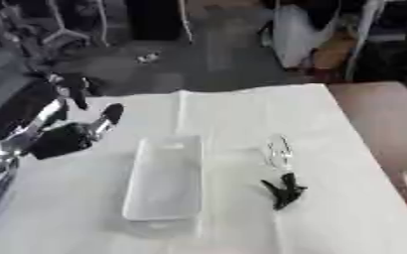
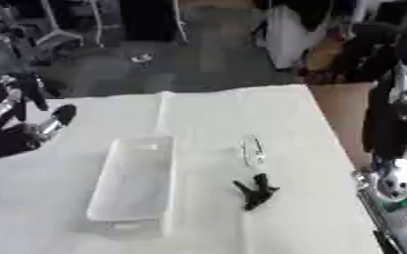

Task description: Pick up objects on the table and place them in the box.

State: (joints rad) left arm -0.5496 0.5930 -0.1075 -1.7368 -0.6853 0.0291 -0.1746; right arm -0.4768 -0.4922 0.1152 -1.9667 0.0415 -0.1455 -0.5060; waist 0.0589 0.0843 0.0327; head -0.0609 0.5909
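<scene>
A white rectangular box (image 1: pixel 164 178) lies lengthwise in the middle of the white table, and nothing shows inside it. Right of it lies a clear, see-through object (image 1: pixel 278 151), with a small black object (image 1: pixel 283 191) just in front of that. My left hand (image 1: pixel 64 138) hovers over the table's left side, left of the box's far end. It is open, fingers spread and roughly level, and holds nothing. My right arm (image 2: pixel 396 129) is raised by the table's right edge, and its lower end (image 2: pixel 394 182) is blurred.
The table is covered with a white cloth (image 1: pixel 241 114), which ends at a brown surface (image 1: pixel 380 119) on the right. Chairs and dark equipment stand on the floor beyond the far edge.
</scene>
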